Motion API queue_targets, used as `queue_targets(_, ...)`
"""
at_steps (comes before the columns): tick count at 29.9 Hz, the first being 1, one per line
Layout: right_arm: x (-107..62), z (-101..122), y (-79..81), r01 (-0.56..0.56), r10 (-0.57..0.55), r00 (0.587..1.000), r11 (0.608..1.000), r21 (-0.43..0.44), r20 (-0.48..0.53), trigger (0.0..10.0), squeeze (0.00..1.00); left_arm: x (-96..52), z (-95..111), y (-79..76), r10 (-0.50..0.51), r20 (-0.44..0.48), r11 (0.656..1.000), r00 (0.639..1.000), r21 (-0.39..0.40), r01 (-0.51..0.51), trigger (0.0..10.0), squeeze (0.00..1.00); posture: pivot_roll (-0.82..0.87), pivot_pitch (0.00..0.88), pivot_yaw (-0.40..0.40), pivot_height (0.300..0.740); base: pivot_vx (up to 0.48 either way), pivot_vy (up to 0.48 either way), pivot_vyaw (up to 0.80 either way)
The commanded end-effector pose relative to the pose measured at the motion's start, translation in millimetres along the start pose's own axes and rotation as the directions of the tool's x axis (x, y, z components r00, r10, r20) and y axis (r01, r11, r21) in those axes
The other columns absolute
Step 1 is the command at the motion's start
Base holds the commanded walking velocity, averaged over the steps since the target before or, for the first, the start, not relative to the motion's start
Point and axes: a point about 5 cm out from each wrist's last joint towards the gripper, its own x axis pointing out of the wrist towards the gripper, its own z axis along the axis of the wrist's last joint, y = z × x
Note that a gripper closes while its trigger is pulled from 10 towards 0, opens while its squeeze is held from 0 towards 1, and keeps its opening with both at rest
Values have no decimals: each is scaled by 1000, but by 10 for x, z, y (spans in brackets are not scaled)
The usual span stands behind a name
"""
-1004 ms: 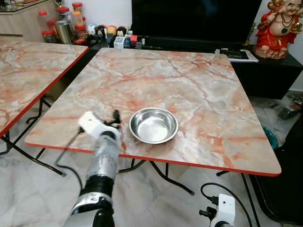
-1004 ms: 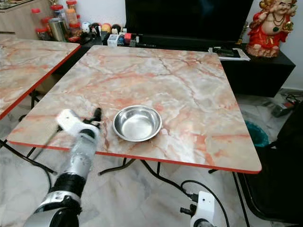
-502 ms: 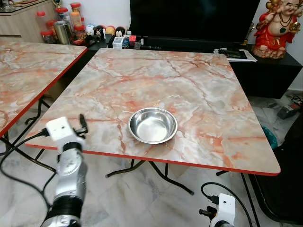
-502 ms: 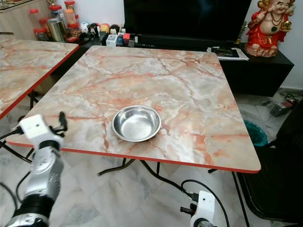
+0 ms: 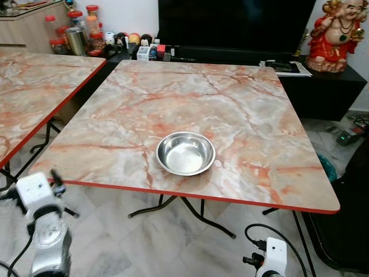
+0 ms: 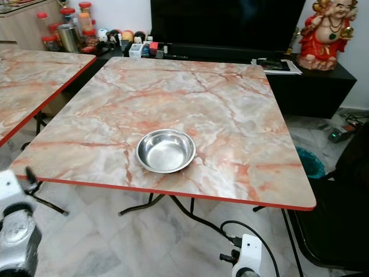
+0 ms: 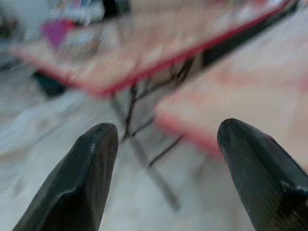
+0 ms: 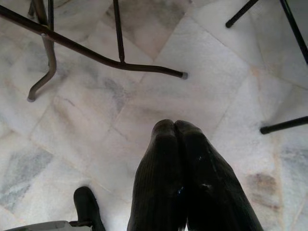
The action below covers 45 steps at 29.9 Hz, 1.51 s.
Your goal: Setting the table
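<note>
From the left eye, a steel bowl (image 5: 185,153) sits upright and empty on the counter (image 5: 242,109), near its front edge and a little left of the middle. It is round, shallow and shiny, with a rolled rim. The counter top is pink-and-grey marble pattern with a red edge, on black folding legs over a pale marble-tile floor (image 5: 173,242). A second counter (image 5: 34,86) of the same look stands to the left. Behind are a black TV (image 5: 236,26), a red figurine (image 5: 336,34), and jars (image 5: 75,29) with red lids whose contents cannot be made out. The left gripper (image 5: 56,176) is just off the counter's front left corner, clear of it. From the left wrist, blurred, its fingers (image 7: 77,178) stand wide apart with nothing between them. From the right wrist, the right gripper (image 8: 175,126) points at the floor, its fingers (image 8: 159,178) pressed together and holding nothing, beside black legs (image 8: 96,55).
</note>
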Motion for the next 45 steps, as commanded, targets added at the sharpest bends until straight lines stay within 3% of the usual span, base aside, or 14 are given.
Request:
queue_targets(1,9,36,8,-3,4,1000,1000,-5,12,10000,0,-20,-98,59,22,-47,1000,999,5,-22,10000,0,-7,0,-27,740,0,0,0)
queue_targets(3,7,28,8,-3,3,1000,1000,-8,9,10000,0,-77,-296,84,-11,-145,999,989,33,16,10000,0,-11,0,-20,740,0,0,0)
queue_targets(4,7,28,8,-3,3,1000,1000,-8,9,10000,0,-77,-296,84,-11,-145,999,989,33,16,10000,0,-11,0,-20,740,0,0,0)
queue_targets(6,4,17,10,-2,2,1000,1000,-9,7,10000,0,-194,-558,65,-91,-290,990,953,79,119,10000,0,-16,0,-16,740,0,0,0)
queue_targets(8,4,12,14,-1,1,1000,1000,-9,5,10000,0,-399,-819,-112,-264,-455,937,850,87,338,10000,0,-11,0,-15,740,0,0,0)
queue_targets(11,7,14,23,-3,3,1000,1000,-10,3,10000,0,-661,-1010,-348,-430,-559,816,709,95,570,10000,0,-9,0,-15,740,0,0,0)
queue_targets(12,8,16,28,-4,4,1000,1000,-11,2,10000,0,-734,-1051,-403,-458,-578,789,676,85,608,10000,0,-6,0,-14,740,0,0,0)
queue_targets(17,10,13,44,-7,8,1000,1000,-11,1,10000,0,-1011,-1190,-578,-515,-638,730,573,24,683,10000,0,-20,0,-5,740,0,0,0)
queue_targets(20,10,12,45,-7,7,1000,1000,-11,1,10000,0,-1044,-1204,-597,-522,-643,718,561,24,696,10000,0,-20,0,-5,740,0,0,0)
queue_targets(24,-8,-26,-7,3,-3,1000,1000,-11,-5,10000,0,-1133,-1277,-593,-486,-683,740,545,10,672,10000,0,-31,0,-4,740,0,0,0)
queue_targets(29,-4,-12,-10,2,-2,1000,1000,-7,-7,10000,0,-1141,-1274,-605,-490,-672,756,555,-9,655,10000,0,-33,0,-11,740,0,0,0)
queue_targets(33,2,3,-12,5,-5,1000,1000,12,-10,10000,0,-1104,-1260,-599,-458,-670,781,584,11,624,10000,0,-29,0,-20,740,0,332,-166)
queue_targets(45,4,11,-3,7,-7,1000,1000,8,-3,10000,0,-1138,-1288,-583,-447,-683,794,578,-6,608,10000,0,-31,0,-23,740,0,383,-181)
